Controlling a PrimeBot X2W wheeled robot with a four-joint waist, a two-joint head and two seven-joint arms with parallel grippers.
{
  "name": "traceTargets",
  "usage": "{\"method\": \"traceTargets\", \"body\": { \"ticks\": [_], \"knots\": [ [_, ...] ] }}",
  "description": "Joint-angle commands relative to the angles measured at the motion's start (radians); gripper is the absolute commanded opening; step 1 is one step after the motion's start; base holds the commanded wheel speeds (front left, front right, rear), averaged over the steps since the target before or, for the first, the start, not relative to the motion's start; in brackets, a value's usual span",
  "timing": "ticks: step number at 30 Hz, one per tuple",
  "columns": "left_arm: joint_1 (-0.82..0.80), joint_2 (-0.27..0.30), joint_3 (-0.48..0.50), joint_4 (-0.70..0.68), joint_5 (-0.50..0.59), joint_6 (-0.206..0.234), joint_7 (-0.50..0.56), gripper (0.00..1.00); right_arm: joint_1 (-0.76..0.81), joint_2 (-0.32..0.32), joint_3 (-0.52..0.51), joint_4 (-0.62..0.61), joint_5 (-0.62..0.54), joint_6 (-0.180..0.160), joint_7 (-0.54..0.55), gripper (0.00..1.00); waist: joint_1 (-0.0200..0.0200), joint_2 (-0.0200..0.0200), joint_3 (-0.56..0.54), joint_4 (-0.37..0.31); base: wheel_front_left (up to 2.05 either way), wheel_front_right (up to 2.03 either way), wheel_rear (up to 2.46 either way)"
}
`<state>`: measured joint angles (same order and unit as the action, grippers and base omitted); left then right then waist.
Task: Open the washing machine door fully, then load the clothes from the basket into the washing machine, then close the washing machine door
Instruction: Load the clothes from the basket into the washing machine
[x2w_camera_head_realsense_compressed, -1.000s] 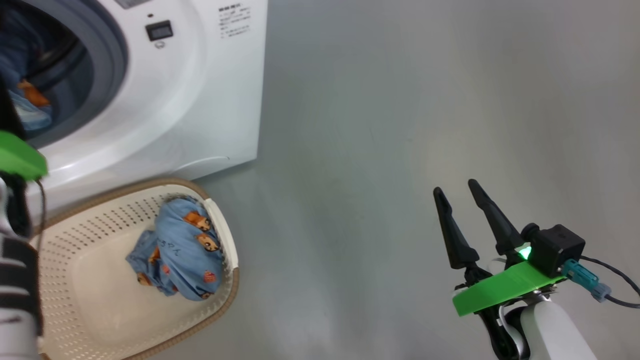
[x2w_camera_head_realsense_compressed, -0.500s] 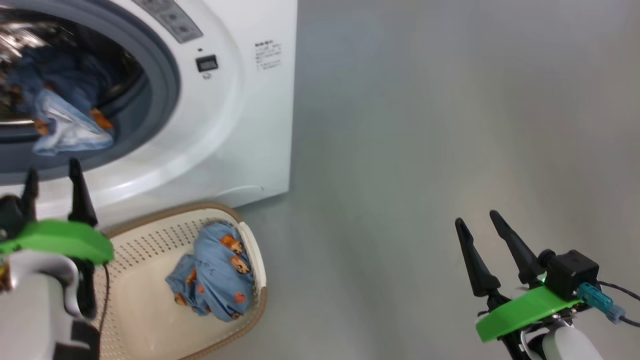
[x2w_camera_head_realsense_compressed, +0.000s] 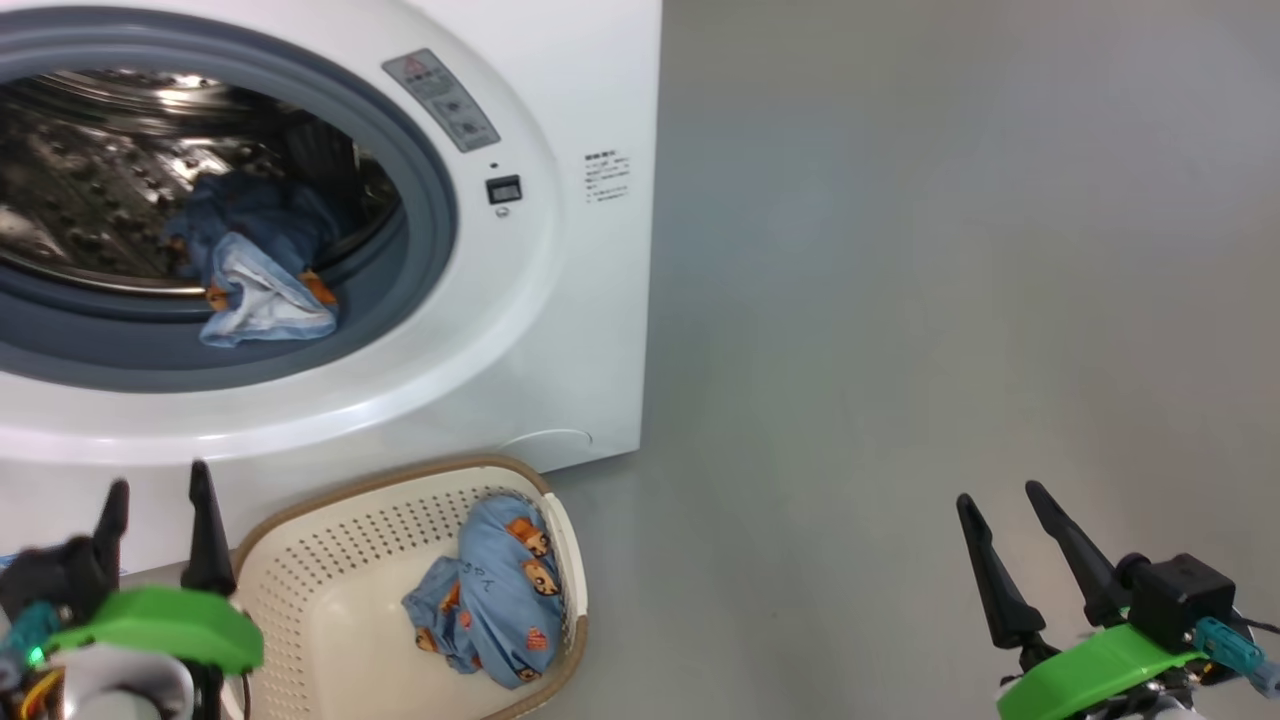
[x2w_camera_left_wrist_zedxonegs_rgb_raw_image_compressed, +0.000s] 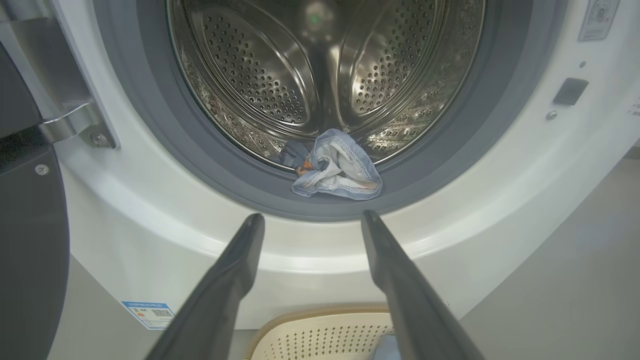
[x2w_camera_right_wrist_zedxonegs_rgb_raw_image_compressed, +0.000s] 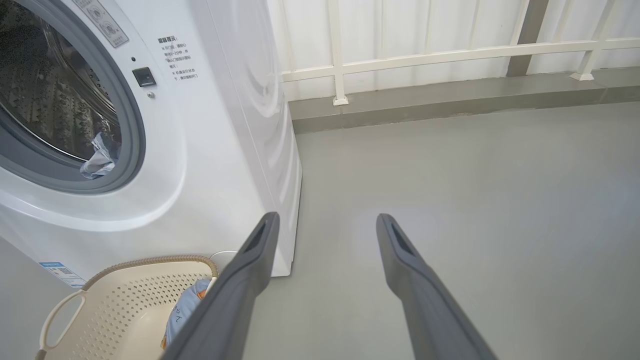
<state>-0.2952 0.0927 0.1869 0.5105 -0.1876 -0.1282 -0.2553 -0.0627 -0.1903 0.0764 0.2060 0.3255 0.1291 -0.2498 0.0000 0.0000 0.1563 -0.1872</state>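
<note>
Grey floor (x2w_camera_head_realsense_compressed: 900, 300) spreads out to the right of the washing machine (x2w_camera_head_realsense_compressed: 560, 330), and past the machine's side we see a white railing (x2w_camera_right_wrist_zedxonegs_rgb_raw_image_compressed: 450, 50) along the wall. We find the washing machine door (x2w_camera_left_wrist_zedxonegs_rgb_raw_image_compressed: 25, 225) swung open to the machine's left, its dark edge beside a metal hinge (x2w_camera_left_wrist_zedxonegs_rgb_raw_image_compressed: 75, 125). This leaves the grey gasket (x2w_camera_head_realsense_compressed: 420, 250) and the perforated steel drum (x2w_camera_left_wrist_zedxonegs_rgb_raw_image_compressed: 280, 65) exposed. One blue bear-print garment (x2w_camera_head_realsense_compressed: 262, 300) lies crumpled at the bottom front of the drum, its pale hem draped onto the gasket lip. The basket (x2w_camera_head_realsense_compressed: 330, 560) sits on the floor just in front of the machine, near its right front corner. The other garment (x2w_camera_head_realsense_compressed: 500, 600) is bunched against the basket's right wall. Our left claw (x2w_camera_head_realsense_compressed: 158, 478) hovers in front of the machine, below the opening and just beside the basket's left end. Its fingers are apart, hold nothing and point toward the drum. Our right claw (x2w_camera_head_realsense_compressed: 997, 492) hangs well to the right of the machine over bare floor, its fingers likewise spread and empty. A small blue label (x2w_camera_left_wrist_zedxonegs_rgb_raw_image_compressed: 148, 312) shows low on the machine's front, toward the door side.
</note>
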Motion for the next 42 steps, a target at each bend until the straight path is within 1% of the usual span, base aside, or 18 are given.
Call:
{"method": "traceTargets", "body": {
  "ticks": [1, 10, 16, 26, 32, 42],
  "knots": [
    [0.024, 0.021, 0.023, -0.039, 0.001, -0.002, -0.006, 1.0, 0.012, -0.019, 0.011, -0.023, 0.013, 0.002, -0.012, 1.0, 0.0, 0.0, -0.022, 0.021, 0.0, 0.0, 0.0],
    [0.167, 0.008, 0.016, -0.134, -0.006, -0.002, -0.006, 1.0, 0.062, -0.033, -0.022, -0.028, 0.013, 0.002, -0.012, 1.0, 0.0, 0.0, -0.068, 0.058, 0.0, 0.0, 0.0],
    [0.26, -0.004, 0.042, -0.218, -0.013, -0.002, -0.006, 1.0, 0.088, -0.037, -0.036, -0.03, 0.01, 0.002, -0.012, 1.0, 0.0, 0.0, -0.093, 0.079, 0.0, 0.0, 0.0],
    [0.386, -0.024, 0.053, -0.325, -0.031, -0.002, -0.006, 1.0, 0.111, -0.045, -0.05, -0.036, 0.013, 0.002, -0.012, 1.0, 0.0, 0.0, -0.115, 0.102, 0.0, 0.0, 0.0],
    [0.415, -0.032, 0.054, -0.353, -0.033, -0.002, -0.006, 1.0, 0.109, -0.048, -0.05, -0.039, 0.014, 0.002, -0.012, 1.0, 0.0, 0.0, -0.108, 0.104, 0.0, 0.0, 0.0],
    [0.403, -0.037, 0.054, -0.355, -0.033, -0.002, -0.006, 1.0, 0.097, -0.046, -0.048, -0.042, 0.01, 0.002, -0.012, 1.0, 0.0, 0.0, -0.092, 0.099, 0.0, 0.0, 0.0]
  ]
}}
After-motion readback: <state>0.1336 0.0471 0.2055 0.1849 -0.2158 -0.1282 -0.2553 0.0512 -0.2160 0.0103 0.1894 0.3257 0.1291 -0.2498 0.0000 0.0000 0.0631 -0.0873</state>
